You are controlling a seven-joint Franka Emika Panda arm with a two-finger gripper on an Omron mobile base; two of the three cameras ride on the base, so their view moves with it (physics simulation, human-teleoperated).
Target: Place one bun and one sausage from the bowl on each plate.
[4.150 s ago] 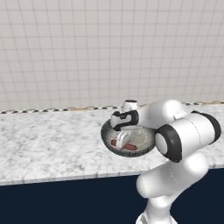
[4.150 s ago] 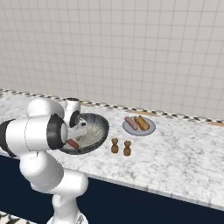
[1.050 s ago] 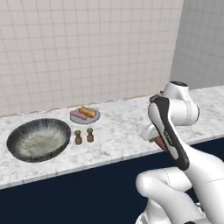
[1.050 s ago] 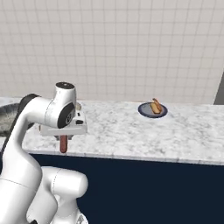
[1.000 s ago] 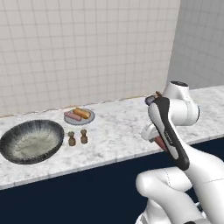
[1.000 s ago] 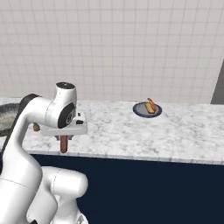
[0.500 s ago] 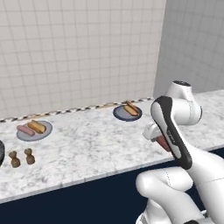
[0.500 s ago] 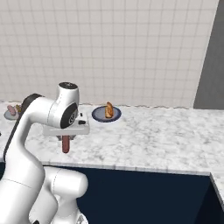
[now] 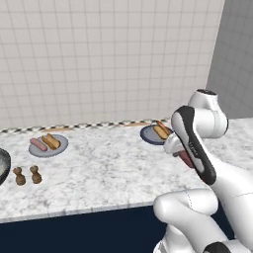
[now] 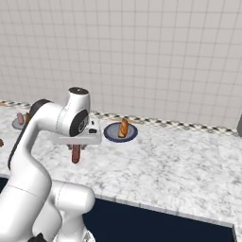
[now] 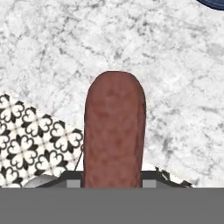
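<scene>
My gripper (image 10: pixel 75 142) is shut on the dark red-brown sausage (image 10: pixel 75 154), which is held level below it over the front part of the counter. From the hand camera the sausage (image 11: pixel 114 131) stands up the middle, hiding the fingertips. The dark blue-grey plate (image 10: pixel 111 136) lies farther back and to the right, carrying one bun (image 10: pixel 123 127). At the left, the light grey plate (image 9: pixel 35 151) holds the pale pink sausage (image 9: pixel 37 144) and the other bun (image 9: pixel 51 142). Only a sliver of the dark bowl (image 9: pixel 3 165) shows at the left edge.
Two small brown shakers (image 9: pixel 27 175) stand on the marble counter (image 9: pixel 99 168) between bowl and light grey plate. A tiled wall runs behind the counter. The counter's front edge and patterned floor (image 11: pixel 30 144) lie just beneath the hand.
The base has driven to the right, so the whole scene slid left: the bowl has nearly left the picture and the dark blue-grey plate has come close. The sausage stays held.
</scene>
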